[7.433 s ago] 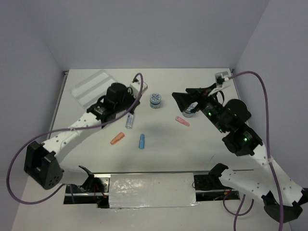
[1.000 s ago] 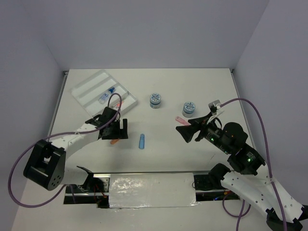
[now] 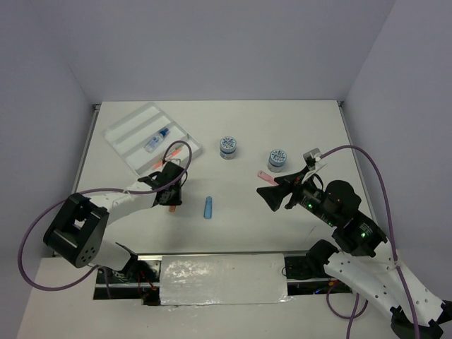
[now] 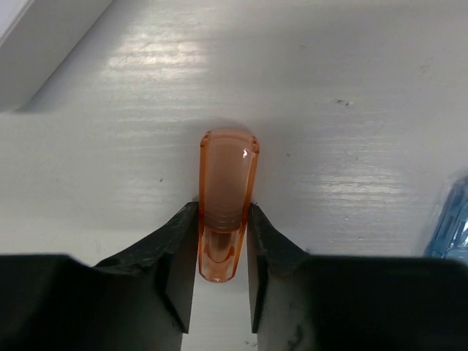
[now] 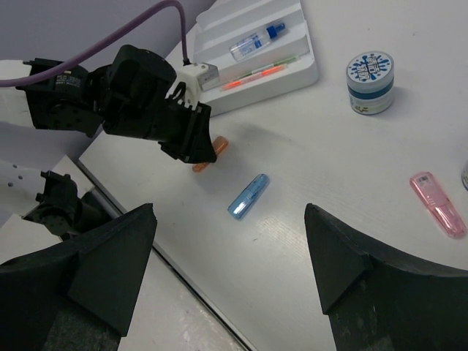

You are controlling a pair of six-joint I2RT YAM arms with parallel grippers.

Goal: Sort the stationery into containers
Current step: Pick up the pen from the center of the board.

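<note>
Left claw point(image 4: 223, 219) now lowered, pinching orange cap point(image 4: 228, 168), tray point(image 4: 44, 44) edge near, right claw point(image 5: 229, 219) spread apart

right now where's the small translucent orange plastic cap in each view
top external: translucent orange cap left of centre, mostly hidden.
left wrist: centre, between the fingers.
right wrist: upper left of centre.
shared landmark: translucent blue cap beside it.
</note>
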